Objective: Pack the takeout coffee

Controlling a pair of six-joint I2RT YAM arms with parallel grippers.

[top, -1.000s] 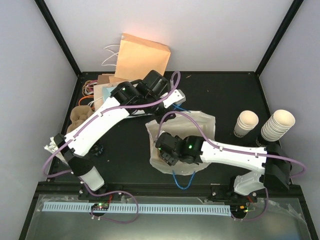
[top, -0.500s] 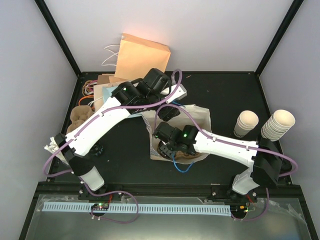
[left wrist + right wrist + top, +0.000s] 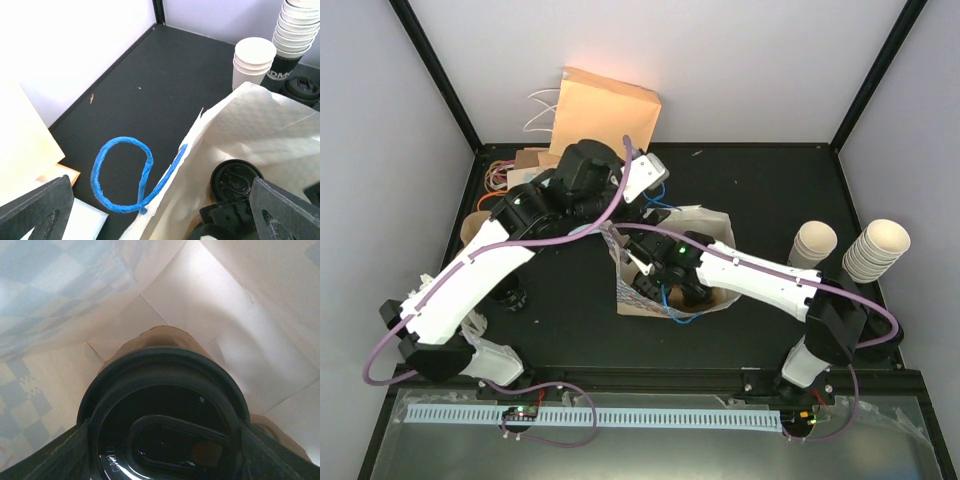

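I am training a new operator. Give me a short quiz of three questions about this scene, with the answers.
1. True or false: the left gripper is open.
2. Where is the black-lidded cup? A) in the left gripper; B) inside the paper bag, held by the right gripper; C) outside the bag, untouched.
3. What colour is the bag's looped handle?
Key: 1 true; 2 B; 3 blue.
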